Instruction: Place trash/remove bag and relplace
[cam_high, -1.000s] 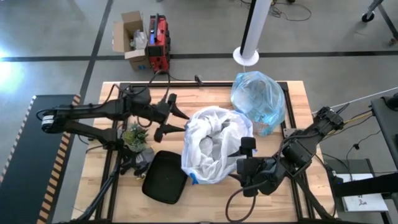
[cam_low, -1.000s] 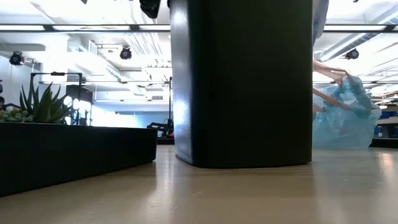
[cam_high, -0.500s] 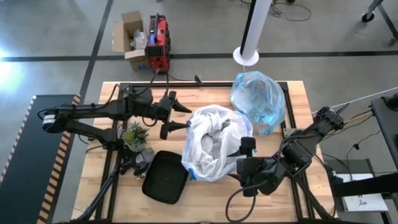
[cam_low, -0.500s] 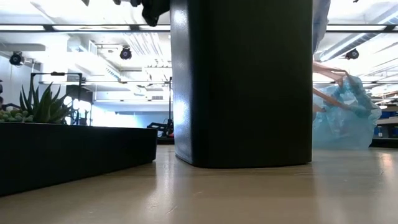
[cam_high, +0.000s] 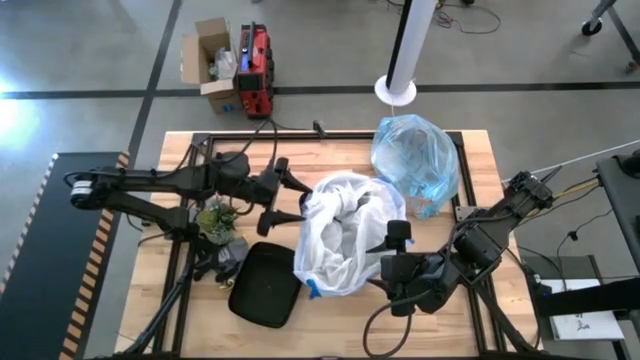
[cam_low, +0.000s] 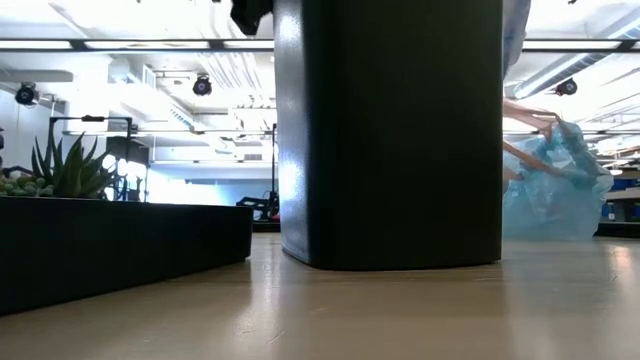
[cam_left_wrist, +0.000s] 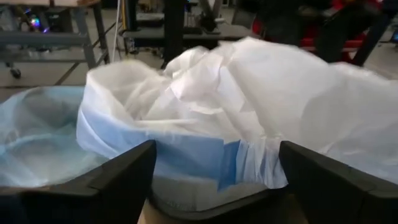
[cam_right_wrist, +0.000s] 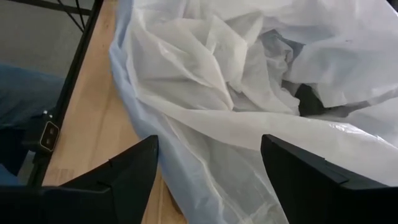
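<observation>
A black bin (cam_low: 390, 130) stands mid-table with a white plastic bag (cam_high: 345, 240) draped over its mouth; the bag's blue hem (cam_left_wrist: 186, 155) hangs down the bin's wall. The light-blue bag (cam_high: 415, 160) sits bunched on the table at the far right. The trash is hidden. My left gripper (cam_high: 293, 200) stands open just left of the white bag, pointing level at it (cam_left_wrist: 217, 186). My right gripper (cam_high: 396, 250) stands open at the bin's near right side, slanting down toward the white bag (cam_right_wrist: 211, 180).
A black lid (cam_high: 265, 285) lies flat near the front edge, left of the bin. A small green plant (cam_high: 215, 218) stands beside it, under my left arm. A white post (cam_high: 405, 45) rises beyond the far edge. Bare wood shows at the near right corner.
My left gripper has moved toward the table's right edge and a little toward the near edge, closing in on the white bag's left side. The white bag's folds have shifted; the light-blue bag and my right arm have kept still.
</observation>
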